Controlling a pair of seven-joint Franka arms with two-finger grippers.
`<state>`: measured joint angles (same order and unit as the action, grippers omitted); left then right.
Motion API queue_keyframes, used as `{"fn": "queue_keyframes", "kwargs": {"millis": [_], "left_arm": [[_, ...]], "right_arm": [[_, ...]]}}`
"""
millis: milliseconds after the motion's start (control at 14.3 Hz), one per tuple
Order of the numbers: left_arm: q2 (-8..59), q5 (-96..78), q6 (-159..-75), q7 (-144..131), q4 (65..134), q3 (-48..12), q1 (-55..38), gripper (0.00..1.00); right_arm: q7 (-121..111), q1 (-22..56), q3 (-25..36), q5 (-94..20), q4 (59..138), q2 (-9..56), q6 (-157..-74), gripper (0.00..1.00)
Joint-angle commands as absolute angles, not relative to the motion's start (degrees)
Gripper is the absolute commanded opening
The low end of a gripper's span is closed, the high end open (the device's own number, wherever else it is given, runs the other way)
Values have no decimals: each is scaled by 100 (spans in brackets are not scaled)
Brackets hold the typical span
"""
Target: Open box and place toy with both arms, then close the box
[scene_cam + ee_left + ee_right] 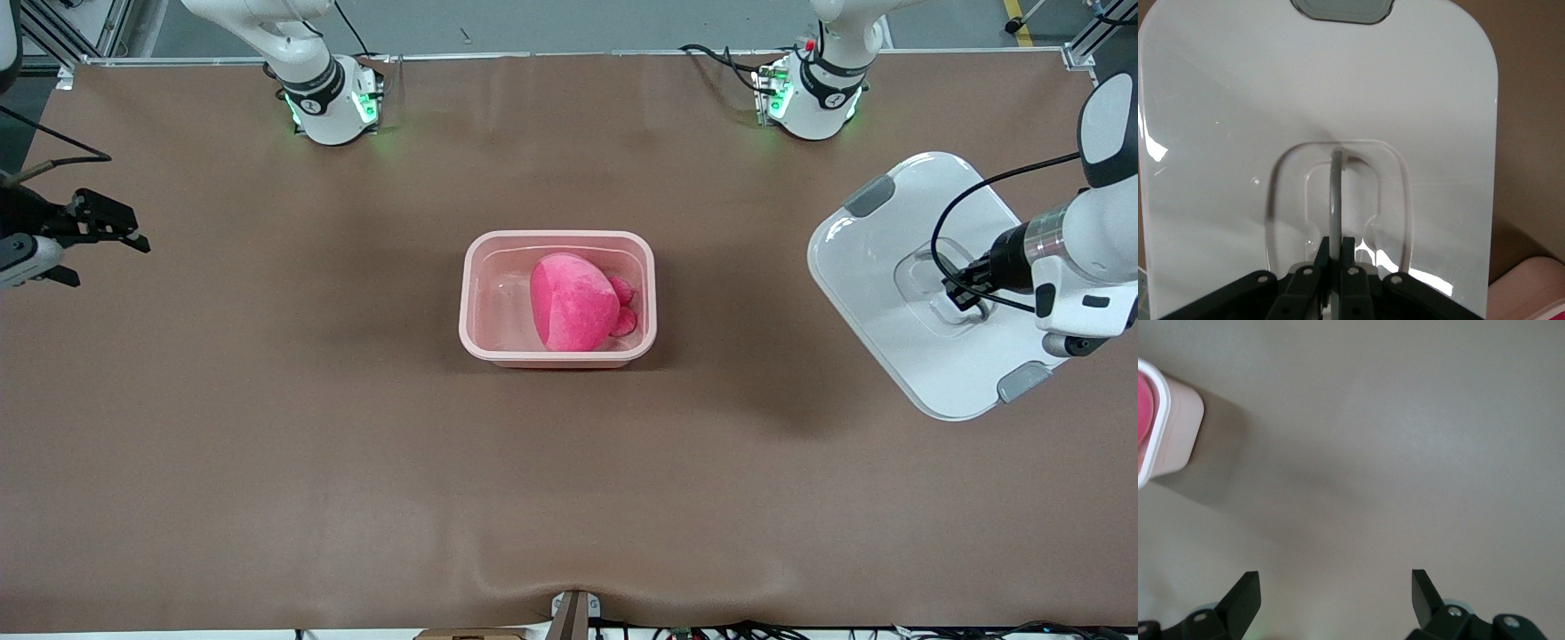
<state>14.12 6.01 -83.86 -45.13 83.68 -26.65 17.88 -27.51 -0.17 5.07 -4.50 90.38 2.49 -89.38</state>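
Observation:
The pink box (557, 238) stands open in the middle of the table. The pink plush toy (573, 300) lies inside it, toward the left arm's end. My left gripper (965, 289) is shut on the clear handle (1335, 193) of the white lid (876, 267) and holds the lid tilted over the table at the left arm's end, apart from the box. In the left wrist view the fingers (1336, 250) pinch the handle's thin bar. My right gripper (107, 256) is open and empty over the right arm's end of the table.
The lid's grey clips (869, 196) (1022, 382) show at both its ends. The right wrist view shows the box's corner (1175, 433), a sliver of the toy (1143, 407) and brown table under the open right gripper (1336, 587).

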Motion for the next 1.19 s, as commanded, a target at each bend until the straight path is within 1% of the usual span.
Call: {"fn": "queue_keyframes", "kwargs": {"millis": [0,210,350,701,1121], "left_arm": [[1257,361,-8306,-4710,8411,-2672,1784,0],[1309,360,-8341,-4965,8402,-2856,1767,0],[1336,369,-8358,-5106,8394,-2944,1758,0],[1336,352,-8358,-5439,8411,-2988,1513,0],[1406,177,-8402,-6510,8394,-2988,871,0]], "right_arm": [[-1990,-97,448,-457,9386,-139,-9070,100],[-558,-53,466,-195,9430,-158,-8991,100],[-11,-53,457,-9,9422,-176,-8983,100],[88,-114,527,-78,9422,-264,-8912,100],[9,-211,527,-202,9343,-220,-8772,100]]}}
